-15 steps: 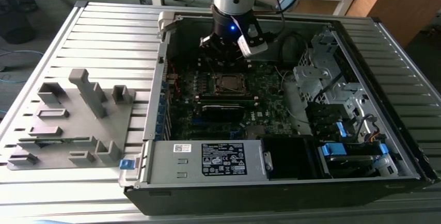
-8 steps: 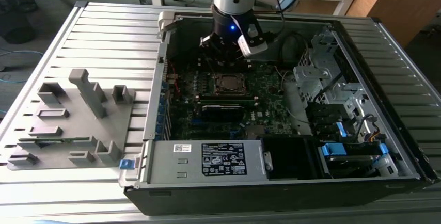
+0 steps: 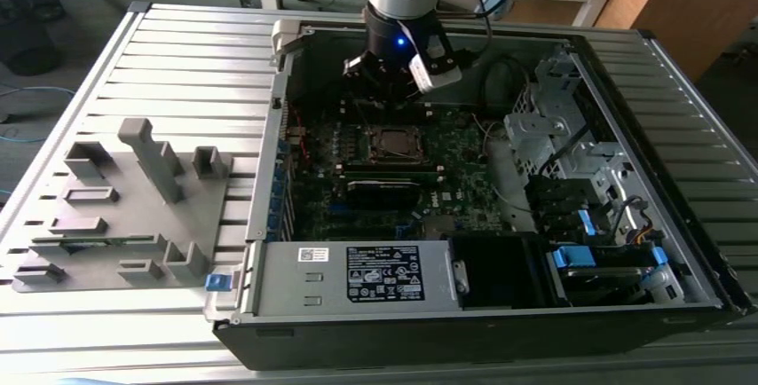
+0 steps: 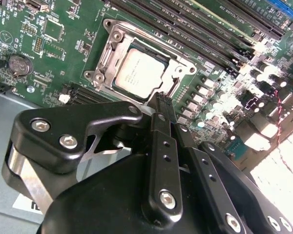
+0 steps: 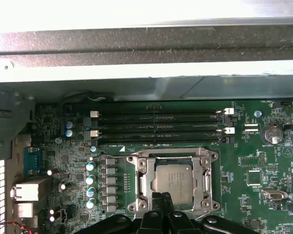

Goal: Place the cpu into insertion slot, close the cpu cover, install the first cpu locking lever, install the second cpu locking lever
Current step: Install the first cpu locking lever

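The cpu point(image 4: 139, 73), a square chip with a silver-grey top, lies flat in the insertion slot point(image 3: 391, 143) on the green motherboard. The cpu cover point(image 4: 104, 54), a silver frame plate, lies down around the chip, whose top shows through the cover's window. In the first wrist view the cpu point(image 5: 172, 178) sits inside the cover point(image 5: 141, 181). My gripper point(image 4: 163, 101) is shut with nothing between its black fingers, and its tips hover at the socket's edge beside the chip. In the exterior view the gripper point(image 3: 393, 79) hangs above the socket, inside the open computer case.
Long black memory slots point(image 5: 156, 126) run beside the socket. The case's metal wall point(image 5: 146, 48) rises just beyond them. A power supply box point(image 3: 355, 274) and a drive cage point(image 3: 569, 154) crowd the case. A grey fixture block point(image 3: 119, 208) sits on the slatted table at the exterior view's left.
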`<state>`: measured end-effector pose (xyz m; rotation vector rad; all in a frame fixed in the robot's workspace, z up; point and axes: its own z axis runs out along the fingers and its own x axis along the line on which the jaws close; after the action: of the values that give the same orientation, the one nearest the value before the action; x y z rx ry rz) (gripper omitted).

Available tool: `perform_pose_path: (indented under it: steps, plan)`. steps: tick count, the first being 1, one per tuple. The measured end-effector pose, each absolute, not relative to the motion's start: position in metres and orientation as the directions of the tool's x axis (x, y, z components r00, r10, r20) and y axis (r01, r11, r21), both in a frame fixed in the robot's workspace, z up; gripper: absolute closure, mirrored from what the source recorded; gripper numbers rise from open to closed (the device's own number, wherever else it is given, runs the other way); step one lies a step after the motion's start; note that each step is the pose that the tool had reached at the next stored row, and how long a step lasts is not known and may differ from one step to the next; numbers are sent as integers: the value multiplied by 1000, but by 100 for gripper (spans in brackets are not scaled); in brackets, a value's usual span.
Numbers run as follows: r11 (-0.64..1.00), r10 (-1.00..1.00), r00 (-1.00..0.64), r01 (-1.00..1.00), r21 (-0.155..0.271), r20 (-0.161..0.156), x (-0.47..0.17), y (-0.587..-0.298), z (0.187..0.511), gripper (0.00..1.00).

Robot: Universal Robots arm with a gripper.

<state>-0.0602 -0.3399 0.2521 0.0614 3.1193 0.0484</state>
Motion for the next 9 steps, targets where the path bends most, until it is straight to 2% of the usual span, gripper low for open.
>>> perform_pose_path:
  steps: [9]
  plan:
    - [999,40,-999,39,34,-21,-65,-340,252,89]
